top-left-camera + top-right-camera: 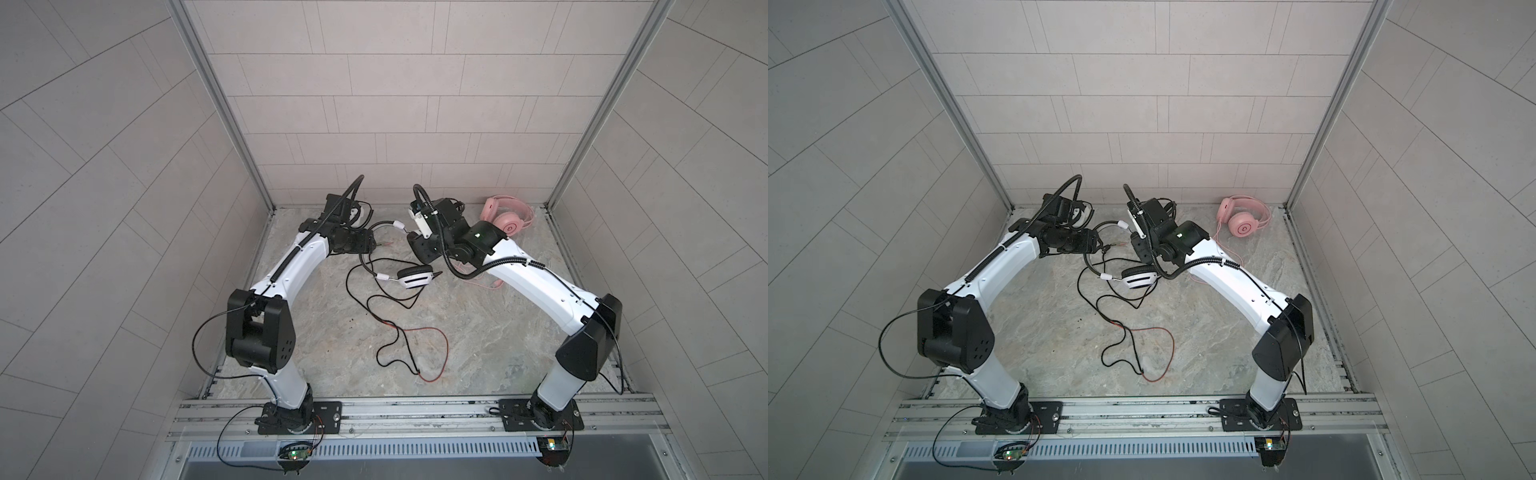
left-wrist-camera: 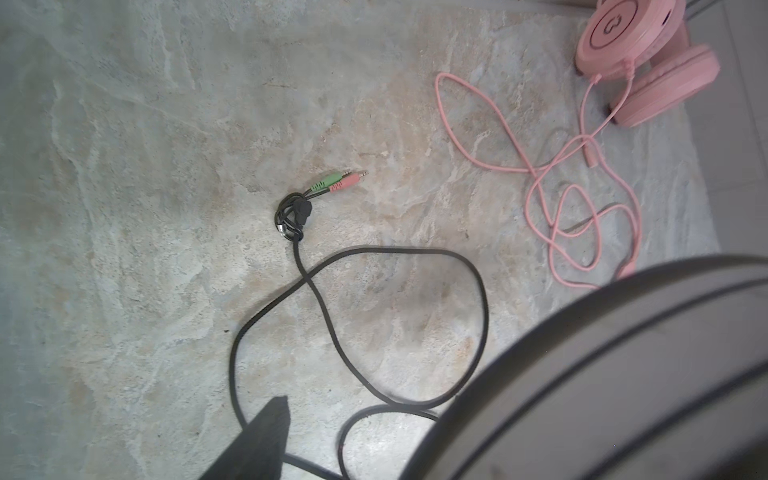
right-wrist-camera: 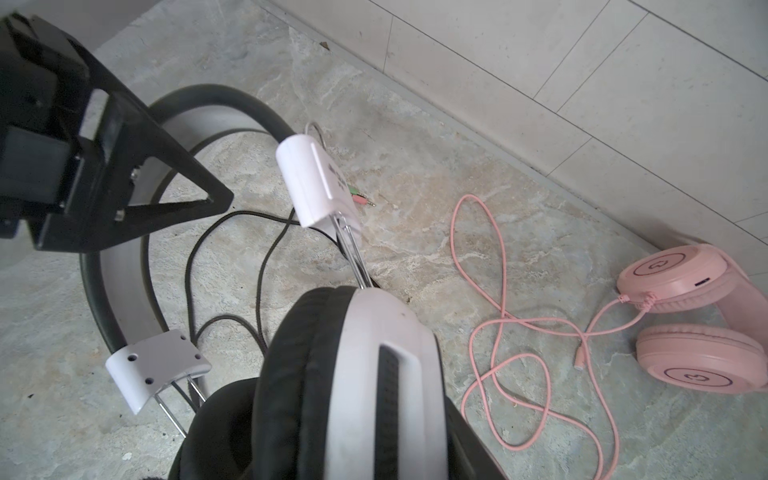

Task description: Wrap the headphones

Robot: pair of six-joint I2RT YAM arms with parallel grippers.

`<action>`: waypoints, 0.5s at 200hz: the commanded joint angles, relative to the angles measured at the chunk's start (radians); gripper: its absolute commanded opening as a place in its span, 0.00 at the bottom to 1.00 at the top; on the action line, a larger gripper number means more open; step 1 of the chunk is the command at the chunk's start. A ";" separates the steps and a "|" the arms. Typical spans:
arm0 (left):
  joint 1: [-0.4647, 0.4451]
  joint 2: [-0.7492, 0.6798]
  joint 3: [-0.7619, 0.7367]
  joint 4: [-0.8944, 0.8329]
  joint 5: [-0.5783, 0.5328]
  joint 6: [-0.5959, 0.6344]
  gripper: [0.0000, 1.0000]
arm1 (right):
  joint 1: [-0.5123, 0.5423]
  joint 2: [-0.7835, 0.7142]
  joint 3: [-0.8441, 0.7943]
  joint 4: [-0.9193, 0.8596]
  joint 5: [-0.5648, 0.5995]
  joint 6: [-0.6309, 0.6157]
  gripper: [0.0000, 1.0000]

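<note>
The white headphones (image 1: 415,277) with a black headband (image 1: 376,227) are partly lifted at mid table. My right gripper (image 3: 361,436) is shut on one white ear cup (image 3: 365,374), which fills its jaws. My left gripper (image 1: 371,246) is open astride the headband (image 2: 602,374). One of its fingers (image 2: 262,440) stands apart from the band; the other is hidden behind it. The black and red cord (image 1: 392,330) trails loose toward the front, with green and pink plugs (image 2: 338,183) on the floor. The pink headphones (image 1: 509,218) lie at the back right.
The thin pink cord (image 3: 519,324) lies in loose loops between the pink headphones (image 3: 685,324) and my right arm. The tiled back wall (image 3: 540,83) runs close behind both headsets. Marbled table surface (image 1: 478,332) shows toward the front.
</note>
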State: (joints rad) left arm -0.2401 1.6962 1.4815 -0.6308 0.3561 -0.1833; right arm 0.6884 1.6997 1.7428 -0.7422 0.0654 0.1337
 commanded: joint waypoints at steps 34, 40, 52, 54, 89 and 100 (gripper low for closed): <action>0.002 -0.024 0.007 0.022 0.003 0.000 0.21 | 0.007 -0.004 0.012 0.046 -0.087 0.014 0.48; 0.002 -0.025 0.007 0.022 0.001 0.001 0.17 | 0.007 -0.011 0.003 0.054 -0.081 0.019 0.49; 0.002 -0.027 0.011 0.017 -0.007 -0.003 0.08 | 0.005 -0.021 -0.010 0.060 -0.060 0.021 0.53; 0.002 -0.028 0.011 0.016 -0.008 -0.003 0.06 | 0.006 -0.023 -0.013 0.060 -0.055 0.021 0.54; 0.015 -0.041 0.007 0.014 -0.043 -0.010 0.00 | -0.010 -0.078 -0.054 0.029 -0.028 0.008 0.75; 0.033 -0.039 0.007 0.018 -0.029 -0.027 0.00 | -0.011 -0.135 -0.099 0.035 -0.015 -0.002 0.80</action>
State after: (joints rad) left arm -0.2401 1.6955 1.4803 -0.6415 0.3149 -0.1619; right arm 0.6853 1.6794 1.7050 -0.6762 0.0212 0.1467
